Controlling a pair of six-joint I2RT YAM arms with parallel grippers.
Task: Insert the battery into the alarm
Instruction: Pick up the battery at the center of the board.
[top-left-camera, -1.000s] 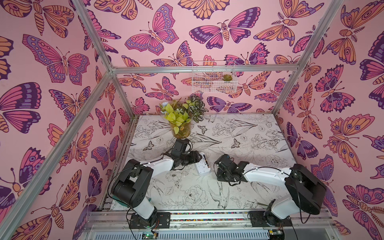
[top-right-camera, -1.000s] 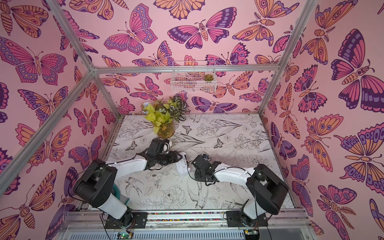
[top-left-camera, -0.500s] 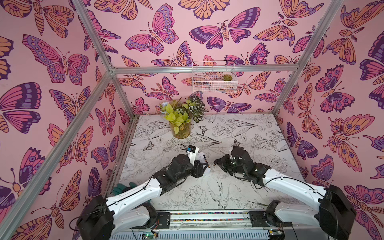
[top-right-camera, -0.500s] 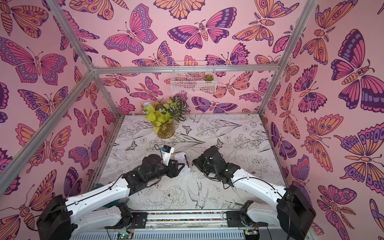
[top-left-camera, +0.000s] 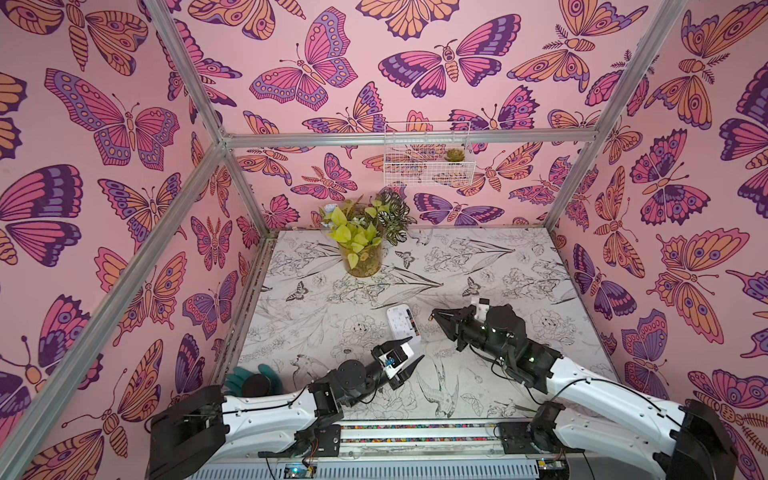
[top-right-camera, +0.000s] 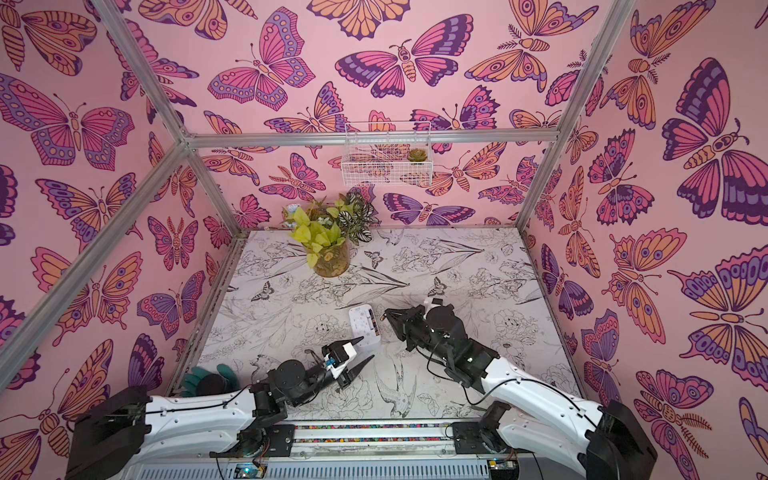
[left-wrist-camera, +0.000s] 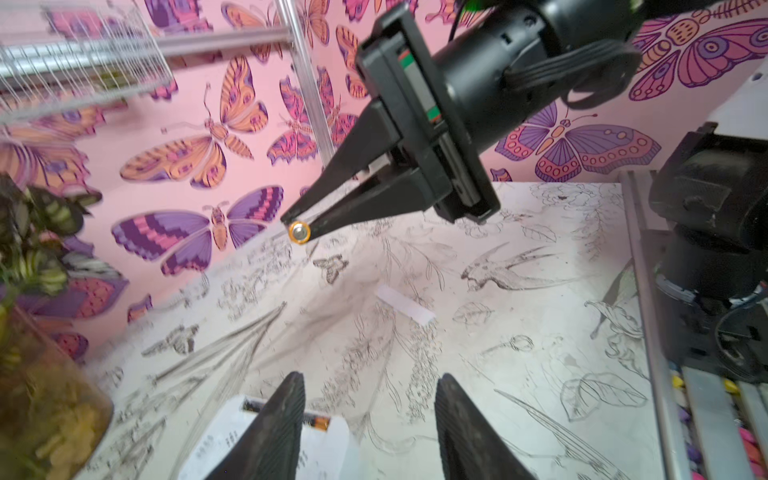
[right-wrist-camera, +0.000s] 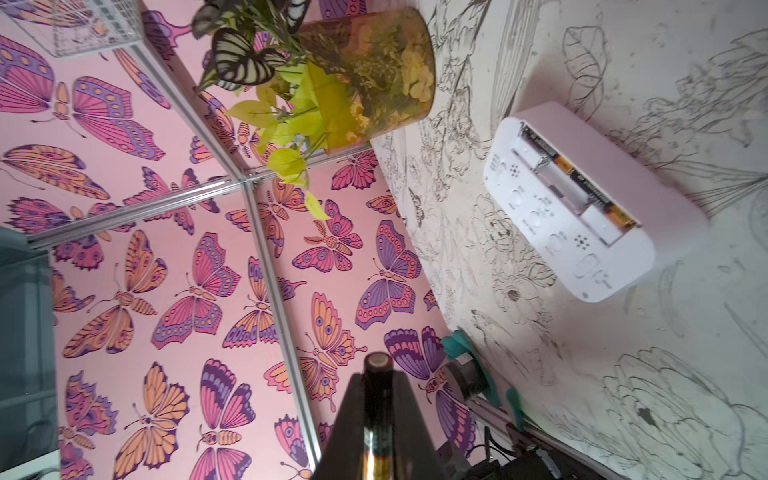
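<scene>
The white alarm lies back up on the table's middle. Its open battery slot shows black-and-orange cells along one side. My right gripper hovers just right of the alarm, shut on the battery, whose end pokes out past the fingertips. My left gripper stands open and empty a little in front of the alarm, which one finger partly hides in the left wrist view.
A glass vase of plants stands at the back left of the table. A wire basket hangs on the back wall. A teal glove-like thing lies at the front left corner. A small white strip lies on the table.
My left gripper has drawn back from the alarm toward the front edge, its jaws narrowing somewhat. The right gripper stays shut on the battery beside the alarm.
</scene>
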